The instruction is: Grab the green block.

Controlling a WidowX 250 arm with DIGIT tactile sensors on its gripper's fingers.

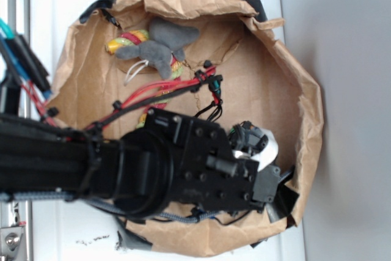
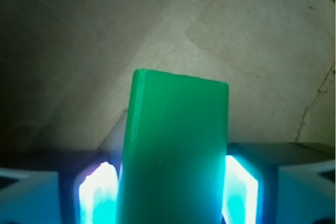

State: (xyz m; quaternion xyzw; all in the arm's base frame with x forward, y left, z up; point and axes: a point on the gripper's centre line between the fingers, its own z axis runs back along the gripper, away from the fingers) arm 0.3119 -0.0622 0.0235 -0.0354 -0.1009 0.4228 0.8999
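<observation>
In the wrist view, the green block [image 2: 176, 150] stands between the two fingers of the gripper [image 2: 170, 192]. The left finger pad [image 2: 97, 195] and the right finger pad [image 2: 240, 190] glow in a light cyan colour, and each one lies close against a side of the block, so the gripper is closed on the block and holds it. The block is upright in this view, with its top edge a little tilted, and its smooth bright green face fills the middle of the picture. Behind it there is only the brown paper [image 2: 157, 35] with some folds and a thin crack at the right side.

In the exterior view, the black robot arm [image 1: 91, 166] comes in from the left and covers the lower part of a crumpled brown paper bag [image 1: 278, 84], which is spread open on a white table [image 1: 61, 16]. The gripper [image 1: 272, 175] is at the lower right part of the paper, and the block itself is hidden under the arm in this view. Red and black cables [image 1: 159, 93] run along the arm. Well apart from the gripper, at the upper left of the paper, a grey plush toy [image 1: 162, 47] lies on top of a striped rope [image 1: 125, 41] with red, yellow and green colours.
</observation>
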